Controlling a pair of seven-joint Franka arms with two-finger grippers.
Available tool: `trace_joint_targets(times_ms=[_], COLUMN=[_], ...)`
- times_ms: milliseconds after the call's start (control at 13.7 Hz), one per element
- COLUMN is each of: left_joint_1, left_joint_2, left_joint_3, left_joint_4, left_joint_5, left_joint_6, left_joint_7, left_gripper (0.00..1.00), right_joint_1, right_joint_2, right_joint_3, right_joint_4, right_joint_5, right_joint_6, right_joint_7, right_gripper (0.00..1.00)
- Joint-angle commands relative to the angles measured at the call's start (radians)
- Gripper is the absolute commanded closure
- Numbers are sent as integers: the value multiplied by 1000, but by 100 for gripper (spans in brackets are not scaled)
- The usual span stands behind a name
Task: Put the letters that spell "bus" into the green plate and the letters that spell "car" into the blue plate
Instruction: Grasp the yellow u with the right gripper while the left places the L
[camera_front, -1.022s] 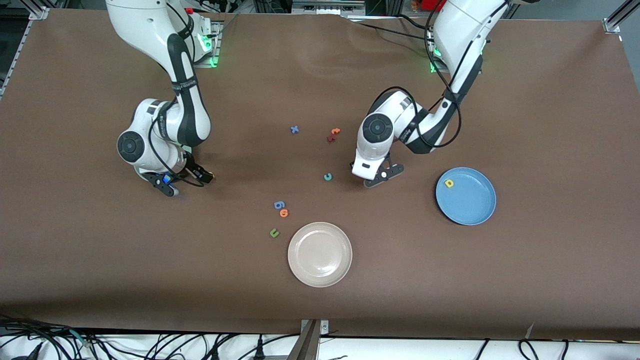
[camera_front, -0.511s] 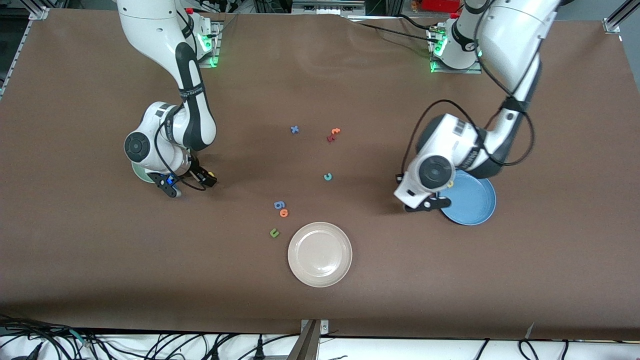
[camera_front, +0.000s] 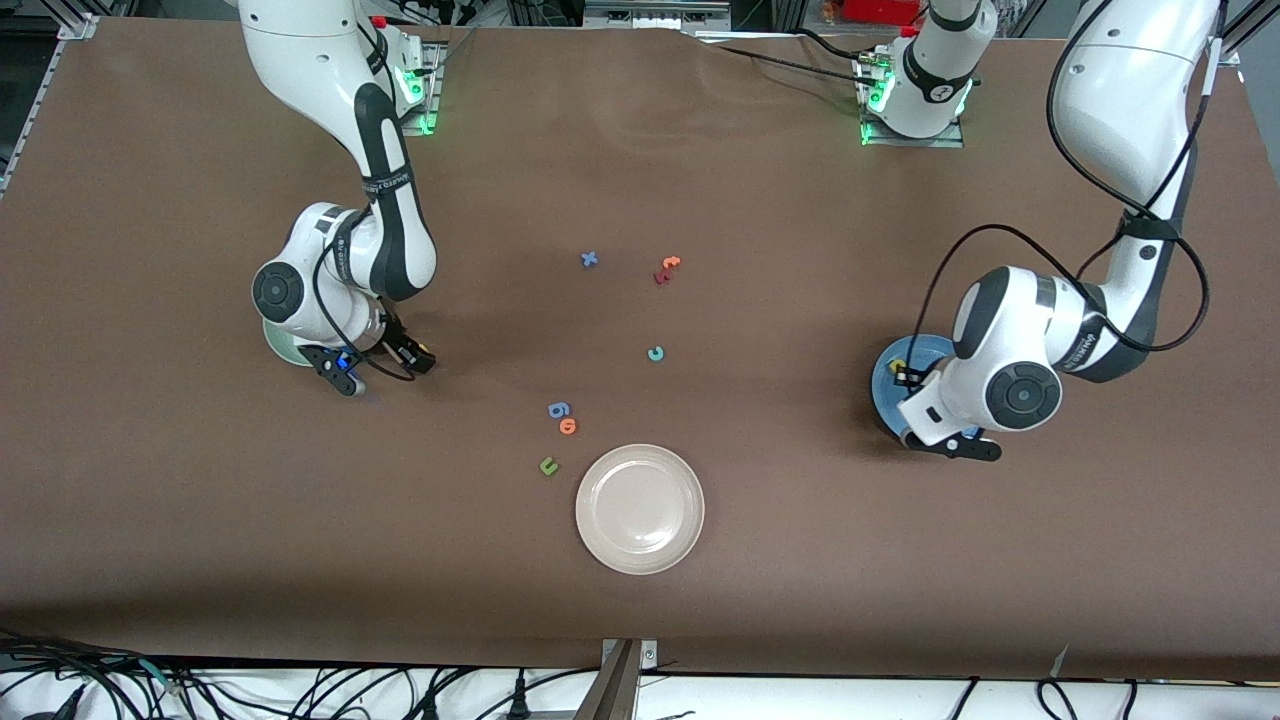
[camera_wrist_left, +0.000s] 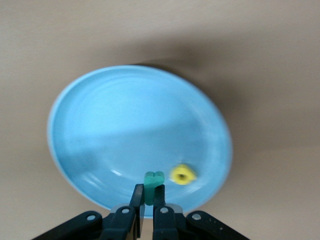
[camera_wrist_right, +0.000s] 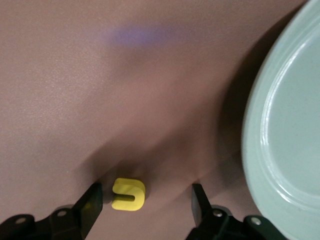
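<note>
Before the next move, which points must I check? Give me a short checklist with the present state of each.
1. Left gripper shut on teal letter: ok.
2. Teal letter over blue plate: ok.
3. Yellow a in blue plate: ok.
4. Right gripper open around yellow s on the table: ok.
5. Green plate beside the s, apart from it: ok.
6. Teal c in blue plate: not ok, on the table.

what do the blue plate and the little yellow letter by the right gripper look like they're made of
Blue plate: probably hard plastic or melamine, smooth and semi-glossy; soft highlights run along its raised rim.
Yellow letter: looks like foam, matte; thick, flat-cut edges and no shine. It lies on the table between the open fingers of the right gripper, beside the green plate.
</note>
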Motion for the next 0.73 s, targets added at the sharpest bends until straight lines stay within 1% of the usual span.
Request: trace_joint_targets(times_ms=[0, 73, 219, 292, 365, 511, 657], left_joint_1=[4, 1, -12, -13, -15, -50, -94], left_joint_2=[50, 52, 41, 39, 39, 41, 39], left_joint_3=[-4, -7, -10, -13, -16, -19, -33], left_joint_4=[24, 22, 24, 25, 28, 33, 34], left_joint_5=[89, 97, 85, 82, 79, 17, -36], left_joint_6=[15, 21, 18, 18, 18, 26, 32], left_joint_7=[33, 30, 18, 15, -8, -106, -233], left_gripper=[46, 1, 0, 0, 0, 0, 0], right_joint_1=[15, 15, 15, 15, 15, 17, 20], right_joint_2=[12, 12, 12, 12, 11, -3, -28], right_joint_3=[-8, -8, -8, -8, -8, -10, -23], right_joint_4=[-7, -7, -7, -5, -5, -1, 3], right_joint_5=[21, 21, 21, 21, 21, 21, 20], right_joint_6=[12, 12, 11, 6, 2, -6, -73], right_joint_7=[3, 3, 3, 1, 1, -5, -6], right_gripper=[52, 63, 85, 92, 95, 95, 95])
